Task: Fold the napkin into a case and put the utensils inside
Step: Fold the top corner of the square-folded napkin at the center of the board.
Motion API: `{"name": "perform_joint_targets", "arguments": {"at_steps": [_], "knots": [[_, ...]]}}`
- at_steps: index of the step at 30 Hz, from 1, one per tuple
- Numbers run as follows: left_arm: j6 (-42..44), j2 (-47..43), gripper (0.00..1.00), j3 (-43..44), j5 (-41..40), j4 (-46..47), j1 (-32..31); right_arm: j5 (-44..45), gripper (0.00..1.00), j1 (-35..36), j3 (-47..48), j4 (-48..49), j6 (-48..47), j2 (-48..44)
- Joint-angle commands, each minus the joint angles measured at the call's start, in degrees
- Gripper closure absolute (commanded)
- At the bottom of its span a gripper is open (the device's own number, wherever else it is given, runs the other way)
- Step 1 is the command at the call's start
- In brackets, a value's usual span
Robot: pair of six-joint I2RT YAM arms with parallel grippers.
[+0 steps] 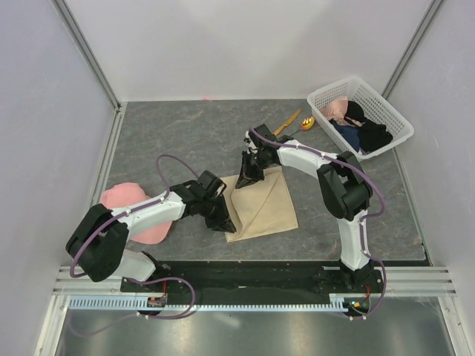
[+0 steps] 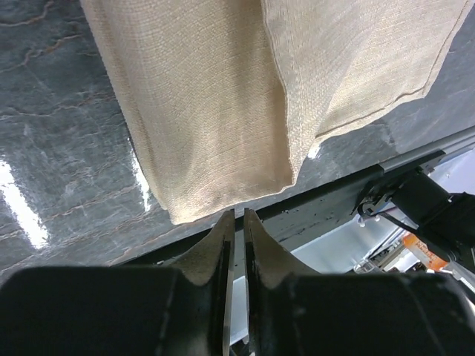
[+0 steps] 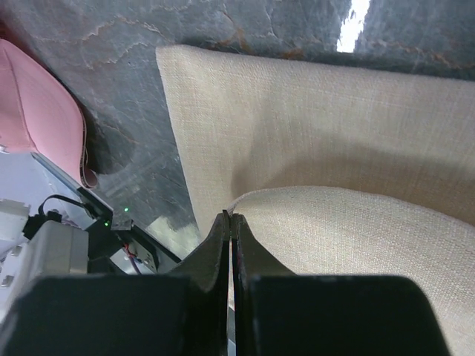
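Mia: What's way over on the left?
Sam: A pink cap (image 1: 119, 196). It lies behind the left pincer (image 2: 236, 215), under that arm
Mia: And that left pincer?
Sam: Its two fingers are a tiny crack apart, with nothing in the crack. The napkin (image 1: 267, 208) lies on the table (image 1: 185, 133) right in front of its tips, one corner just beside them. I can't tell if they touch
Mia: What about the right pincer (image 3: 230, 215)?
Sam: Pressed tight together. The napkin's top flap curls up and runs right into its tips, so I think it is pinching that flap by the edge
Mia: Is the napkin hard to move?
Sam: I'd guess not. It looks light, thin and floppy. It will bend and sag, so grab a corner or an edge, and go slow so the fold doesn't slide
Mia: Where are the knife (image 1: 288, 122) and spoon (image 1: 306, 123)?
Sam: Past the right pincer, farther out and a bit to its right, side by side. They look small, hard and smooth, so they might slip. Pinch each across the handle. Right of them is a white basket (image 1: 334, 85) of clothes
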Motion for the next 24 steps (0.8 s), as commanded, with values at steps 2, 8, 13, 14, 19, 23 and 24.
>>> {"name": "perform_joint_targets", "arguments": {"at_steps": [2,8,13,14,19,23,24], "knots": [[-2.3,-1.9,0.85,-2.0,-0.2,1.5,0.3,-1.8,1.00,0.4,3.9,2.1,2.0,1.5],[-2.3,-1.8,0.86,-4.7,-1.4,1.7,0.3,-1.8,1.00,1.0,5.7,3.0,3.0,3.4],[-2.4,-2.5,0.86,-6.6,-2.7,2.1,0.3,-1.7,1.00,1.4,6.4,3.9,3.4,4.8],[-2.5,-2.7,0.86,-7.2,-2.8,2.3,0.3,-1.4,1.00,1.4,6.7,4.0,3.5,4.9],[-3.1,-2.9,0.86,-8.4,-2.8,2.9,0.3,-0.2,1.00,1.5,8.9,4.4,3.7,6.0],[-3.0,-2.2,0.87,-7.9,-2.8,3.0,0.3,0.1,1.00,1.4,10.1,4.3,4.1,7.1],[-3.0,-2.0,0.87,-7.9,-2.7,3.2,0.3,0.2,1.00,1.5,10.1,4.3,4.1,7.5]]}}
